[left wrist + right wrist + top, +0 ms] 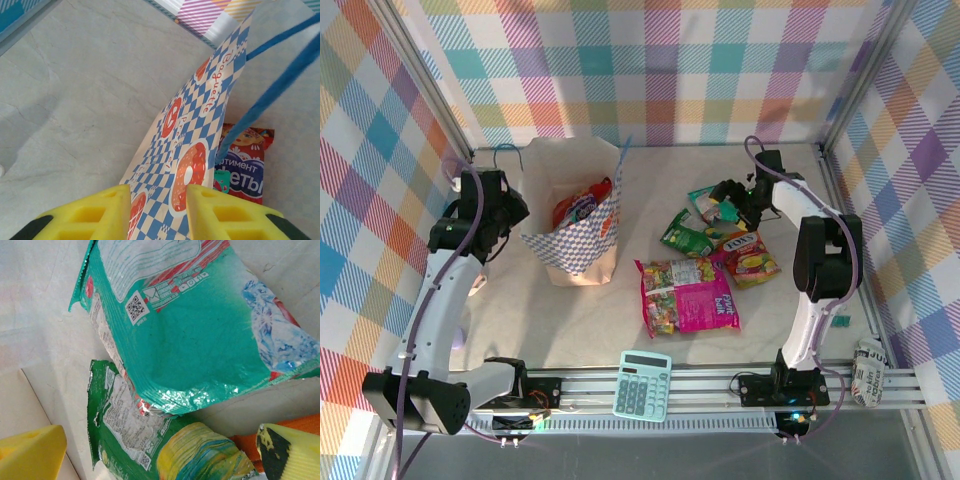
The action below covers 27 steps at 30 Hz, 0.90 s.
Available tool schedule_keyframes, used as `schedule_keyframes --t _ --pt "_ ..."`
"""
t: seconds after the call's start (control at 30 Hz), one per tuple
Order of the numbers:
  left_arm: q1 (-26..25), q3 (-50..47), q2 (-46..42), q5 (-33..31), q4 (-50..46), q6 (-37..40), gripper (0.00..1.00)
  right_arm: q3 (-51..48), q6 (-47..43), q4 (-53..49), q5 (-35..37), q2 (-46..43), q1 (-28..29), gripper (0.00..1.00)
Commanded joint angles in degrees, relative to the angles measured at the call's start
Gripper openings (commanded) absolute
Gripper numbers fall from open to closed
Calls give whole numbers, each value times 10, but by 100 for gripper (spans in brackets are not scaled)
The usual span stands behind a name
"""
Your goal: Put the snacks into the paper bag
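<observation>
The paper bag (575,225) stands open at the left with a red and purple snack packet (582,207) inside. My left gripper (513,213) is open at the bag's left rim; in the left wrist view its yellow fingers (82,215) are in front of the checkered bag wall (192,145), beside the purple packet (245,170) and a blue cord handle (270,95). My right gripper (734,203) hangs open over the teal packet (708,200). Below it in the right wrist view lie the teal packet (200,335), a green packet (150,440) and an orange packet's edge (300,422). The big magenta packet (687,295) lies nearer.
The green packet (685,238) and orange packet (750,255) lie mid-table right of the bag. A pale teal calculator (643,385) rests on the front rail. A crumpled printed wad (870,372) sits at the front right. Checkered walls close in the back and sides.
</observation>
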Motion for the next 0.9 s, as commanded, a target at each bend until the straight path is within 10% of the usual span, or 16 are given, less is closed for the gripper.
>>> schedule_keyframes --t 0.0,0.87 --pt "-1 22 2 15 15 12 35 8 -2 11 0 10 -5 98" --pt "-27 51 -15 14 -1 25 41 7 50 80 -20 58 -9 91"
